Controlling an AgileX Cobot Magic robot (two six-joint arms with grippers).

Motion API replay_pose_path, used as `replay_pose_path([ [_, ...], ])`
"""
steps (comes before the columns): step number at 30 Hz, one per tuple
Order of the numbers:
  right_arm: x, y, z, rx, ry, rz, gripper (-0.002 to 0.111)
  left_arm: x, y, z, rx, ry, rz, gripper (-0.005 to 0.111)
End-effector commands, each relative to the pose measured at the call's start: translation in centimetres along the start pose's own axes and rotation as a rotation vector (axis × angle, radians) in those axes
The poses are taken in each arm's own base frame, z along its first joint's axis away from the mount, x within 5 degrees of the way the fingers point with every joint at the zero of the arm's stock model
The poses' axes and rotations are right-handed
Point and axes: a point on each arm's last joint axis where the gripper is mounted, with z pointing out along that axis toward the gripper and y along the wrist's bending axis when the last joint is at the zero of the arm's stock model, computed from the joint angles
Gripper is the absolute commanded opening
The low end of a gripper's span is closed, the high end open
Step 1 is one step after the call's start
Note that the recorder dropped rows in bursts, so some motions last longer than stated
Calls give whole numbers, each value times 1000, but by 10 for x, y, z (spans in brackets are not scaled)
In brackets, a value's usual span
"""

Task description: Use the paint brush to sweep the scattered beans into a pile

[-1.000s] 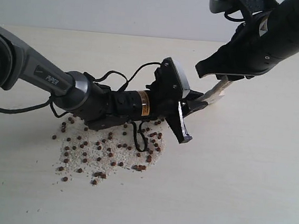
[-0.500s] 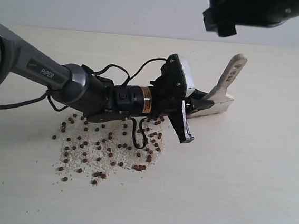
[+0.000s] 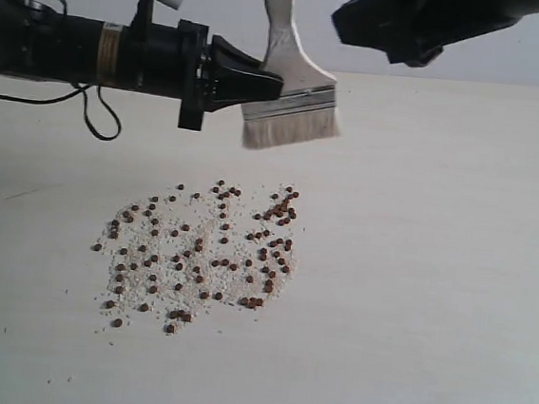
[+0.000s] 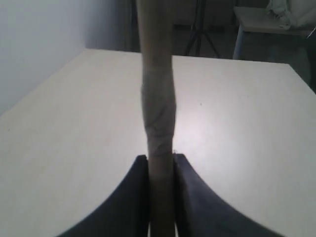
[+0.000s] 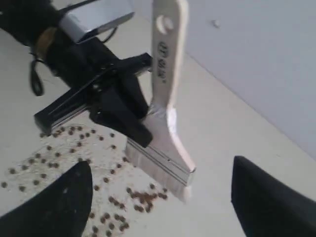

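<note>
The paint brush [image 3: 292, 97] hangs above the table with its off-white bristles down and its pale handle up. My left gripper [image 3: 267, 82] is shut on it just above the silver ferrule. The left wrist view shows the brush [image 4: 158, 103] edge-on, clamped between the two dark fingers of the left gripper [image 4: 160, 165]. The beans [image 3: 198, 252], small and reddish-brown among whitish crumbs, lie scattered on the table below the bristles. My right gripper [image 3: 396, 31] hovers at the upper right, apart from the brush. In its own view the right gripper [image 5: 162, 165] stands wide open, looking down on the brush [image 5: 165, 74] and beans [image 5: 148, 197].
The pale table [image 3: 453, 277] stretches bare to the right and front of the bean patch. A grey wall stands behind the far edge. The left arm [image 3: 74, 50] runs level along the upper left, with a cable loop hanging below it.
The right gripper let go of the handle and pulled up and away. The left gripper has lifted the brush off the table, up and to the left, turning its bristles down.
</note>
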Motion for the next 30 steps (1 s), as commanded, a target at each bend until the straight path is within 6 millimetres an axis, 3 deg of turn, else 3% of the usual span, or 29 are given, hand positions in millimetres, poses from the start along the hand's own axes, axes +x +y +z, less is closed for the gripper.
replay_pose_path([
  [1,0,5,31,-127,-72,-41,71,5,1,-18,47,91,-55,0],
  [4,3,5,51,-172,-99,-79,71,14,-2,-24,87,181,-43,0],
  [9,14,-1,78,-230,-115,-75,70,12,-2,-25,89,187,-44,0],
  [14,23,-17,81,-404,-253,-39,67,5,-5,-27,90,189,-17,0],
  [19,37,-40,88,-425,-297,42,67,1,-6,-28,87,187,-7,0],
  [30,46,-42,108,-484,-281,92,67,2,-7,-25,94,189,-28,0],
])
